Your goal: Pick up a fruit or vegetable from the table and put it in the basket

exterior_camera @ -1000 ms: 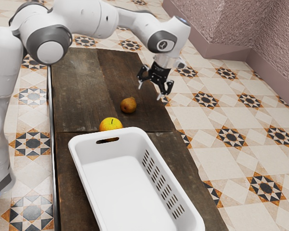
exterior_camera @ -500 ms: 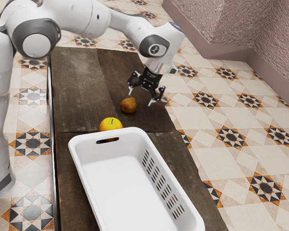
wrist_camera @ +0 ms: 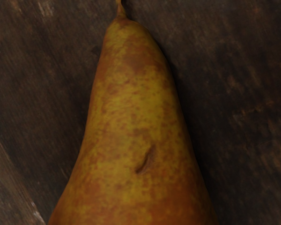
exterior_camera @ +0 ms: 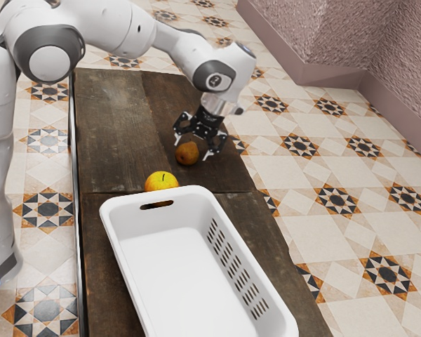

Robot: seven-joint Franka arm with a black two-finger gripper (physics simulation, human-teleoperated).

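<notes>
In the exterior view my gripper [exterior_camera: 190,151] is open and low over the brown pear [exterior_camera: 187,154], one finger on either side of it, with gaps left between. The pear [wrist_camera: 136,136] lies large and close under my hand in the wrist view, its stem at the narrow end. A yellow apple [exterior_camera: 161,182] rests on the table beside the far end of the white basket [exterior_camera: 205,199], which has slotted sides and holds nothing I can see.
The dark wooden table [exterior_camera: 112,133] runs lengthwise beneath everything, its edge close to the pear on the exterior view's right. The basket's raised rim stands just past the apple, seen from the pear.
My open gripper has come down and toward the exterior view's left, from beyond the pear to around it. Pear, apple and basket have stayed put.
</notes>
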